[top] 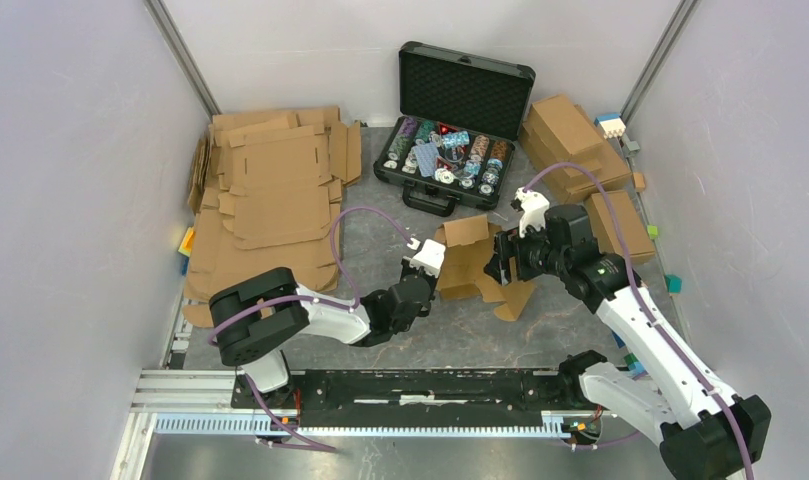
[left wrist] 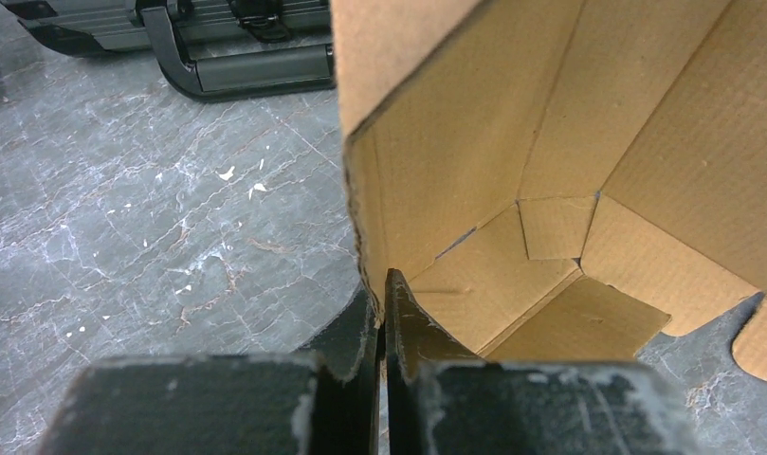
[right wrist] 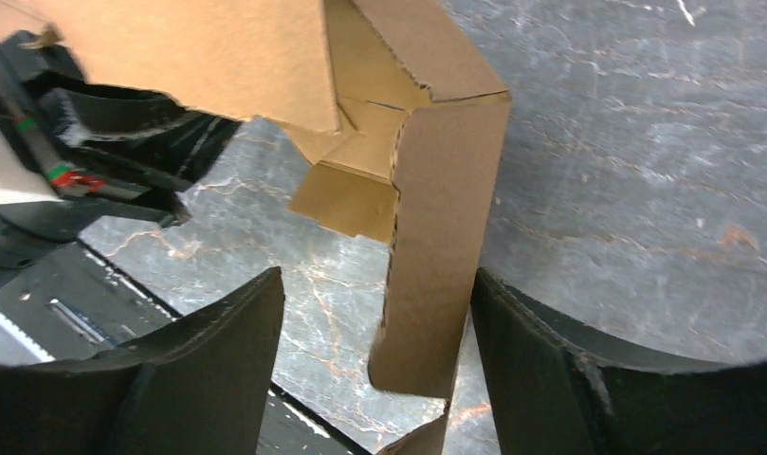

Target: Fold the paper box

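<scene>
The paper box (top: 467, 262), plain brown cardboard, stands half folded at the table's middle between both arms. My left gripper (top: 427, 268) is shut on the box's left wall edge; in the left wrist view its jaws (left wrist: 381, 303) pinch the thin cardboard edge, with the box's inside (left wrist: 550, 190) opening up to the right. My right gripper (top: 502, 262) is open at the box's right side. In the right wrist view a long cardboard flap (right wrist: 441, 256) hangs between the spread fingers (right wrist: 379, 322), close to the right finger (right wrist: 531, 332).
A stack of flat cardboard sheets (top: 270, 195) lies at the back left. An open black case of chips (top: 450, 150) stands at the back middle. Folded boxes (top: 580, 150) are piled at the back right. Grey marbled table (left wrist: 171, 209) lies around the box.
</scene>
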You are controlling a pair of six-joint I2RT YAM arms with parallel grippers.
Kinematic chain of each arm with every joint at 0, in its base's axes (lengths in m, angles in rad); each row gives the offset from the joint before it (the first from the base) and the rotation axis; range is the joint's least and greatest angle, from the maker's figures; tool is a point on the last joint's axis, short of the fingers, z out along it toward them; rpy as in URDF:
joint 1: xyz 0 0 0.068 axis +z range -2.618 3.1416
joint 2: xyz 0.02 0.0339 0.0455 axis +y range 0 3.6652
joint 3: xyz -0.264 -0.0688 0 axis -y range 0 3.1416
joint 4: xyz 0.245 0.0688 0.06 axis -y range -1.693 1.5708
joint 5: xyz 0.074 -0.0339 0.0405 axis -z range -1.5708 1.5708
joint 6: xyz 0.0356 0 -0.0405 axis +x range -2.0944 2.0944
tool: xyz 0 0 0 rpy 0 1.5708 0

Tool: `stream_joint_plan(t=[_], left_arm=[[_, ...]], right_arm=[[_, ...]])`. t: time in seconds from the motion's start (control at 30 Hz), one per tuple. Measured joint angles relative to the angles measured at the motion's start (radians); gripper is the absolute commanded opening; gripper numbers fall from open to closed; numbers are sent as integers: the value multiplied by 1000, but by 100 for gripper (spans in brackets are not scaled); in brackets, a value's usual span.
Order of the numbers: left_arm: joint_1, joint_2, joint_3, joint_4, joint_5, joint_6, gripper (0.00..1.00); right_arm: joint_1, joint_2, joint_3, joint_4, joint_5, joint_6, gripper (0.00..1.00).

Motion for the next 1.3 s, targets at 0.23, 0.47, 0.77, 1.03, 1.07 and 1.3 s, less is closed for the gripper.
stream_joint_plan(t=[0.23, 0.47, 0.77, 1.03, 1.07, 1.3], left_arm=[[15, 0, 5, -22, 1, -1, 2], [24, 0, 7, -28, 8, -2, 2], [29, 0, 8, -28, 8, -1, 2], [45, 0, 8, -31, 10, -1, 2], [47, 0, 8, -31, 10, -1, 2], [61, 0, 14, -36, 13, -1, 2]], right_arm=[[0, -11, -5, 31, -65, 36, 98], [0, -164, -166, 86, -11, 32, 98], [0, -399, -388, 251, 71, 33, 81], [0, -390, -507, 386, 151, 60, 8], [0, -383, -509, 390, 157, 58, 8], [0, -372, -496, 381, 139, 41, 10]])
